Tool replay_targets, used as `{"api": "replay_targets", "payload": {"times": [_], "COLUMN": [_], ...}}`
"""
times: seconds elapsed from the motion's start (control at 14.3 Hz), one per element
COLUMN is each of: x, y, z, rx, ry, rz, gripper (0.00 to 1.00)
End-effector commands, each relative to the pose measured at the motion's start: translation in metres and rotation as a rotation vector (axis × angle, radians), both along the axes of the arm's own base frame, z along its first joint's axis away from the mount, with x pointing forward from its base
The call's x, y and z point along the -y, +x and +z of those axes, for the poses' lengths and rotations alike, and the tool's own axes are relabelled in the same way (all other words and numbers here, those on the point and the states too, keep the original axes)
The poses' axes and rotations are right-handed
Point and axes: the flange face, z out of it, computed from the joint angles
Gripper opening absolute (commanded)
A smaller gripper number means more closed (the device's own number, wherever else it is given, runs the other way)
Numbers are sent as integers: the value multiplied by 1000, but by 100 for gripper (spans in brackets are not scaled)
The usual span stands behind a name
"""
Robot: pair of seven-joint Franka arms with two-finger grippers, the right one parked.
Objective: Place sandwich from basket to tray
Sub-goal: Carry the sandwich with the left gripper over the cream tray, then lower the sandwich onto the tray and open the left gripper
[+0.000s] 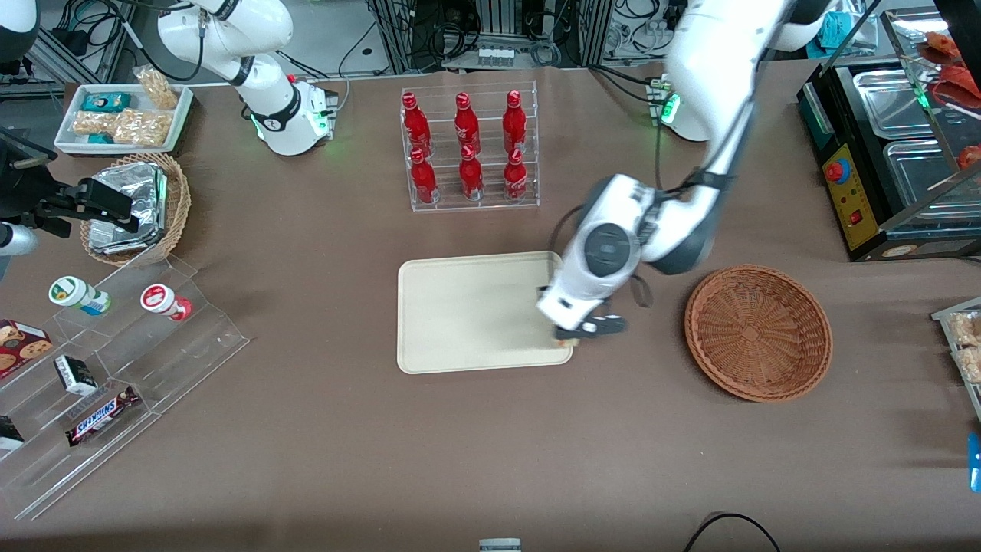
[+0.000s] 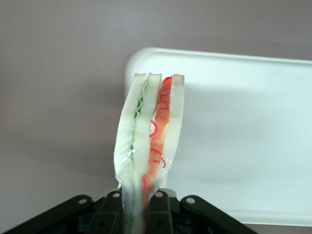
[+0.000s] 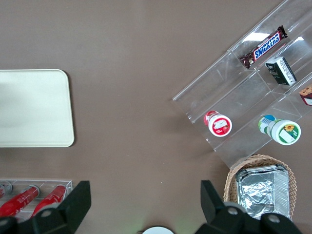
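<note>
My left gripper [image 1: 584, 331] hangs over the corner of the cream tray [image 1: 467, 310] that is nearest the front camera and the reddish-brown wicker basket [image 1: 757, 331]. It is shut on the sandwich [image 2: 150, 131], a clear-wrapped wedge of white bread with red, orange and green layers, held upright between the black fingers [image 2: 163, 214]. In the wrist view the wedge hangs above the tray's rounded corner [image 2: 141, 61]. In the front view only a small orange tip of the sandwich [image 1: 565, 344] shows under the hand. The basket holds nothing.
A clear rack of red bottles [image 1: 469, 149] stands farther from the front camera than the tray. Toward the parked arm's end are a tan basket of foil packets [image 1: 138, 207], a white snack tray [image 1: 123, 115] and a clear stepped display [image 1: 107, 368]. A black food warmer [image 1: 889, 153] stands toward the working arm's end.
</note>
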Motion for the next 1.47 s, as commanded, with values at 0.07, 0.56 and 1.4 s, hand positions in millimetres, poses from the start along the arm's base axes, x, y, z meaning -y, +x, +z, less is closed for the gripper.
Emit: {"api": "replay_targets", "payload": {"times": [0.07,0.56,1.4], "x": [78,139,101], "y": [-15,-41,-40], "z": [-12,-46,72], "rx": [22,51,54], "ry": [-2,-21,6], "rz": [45,60,18], "gripper": [0,2,100]}}
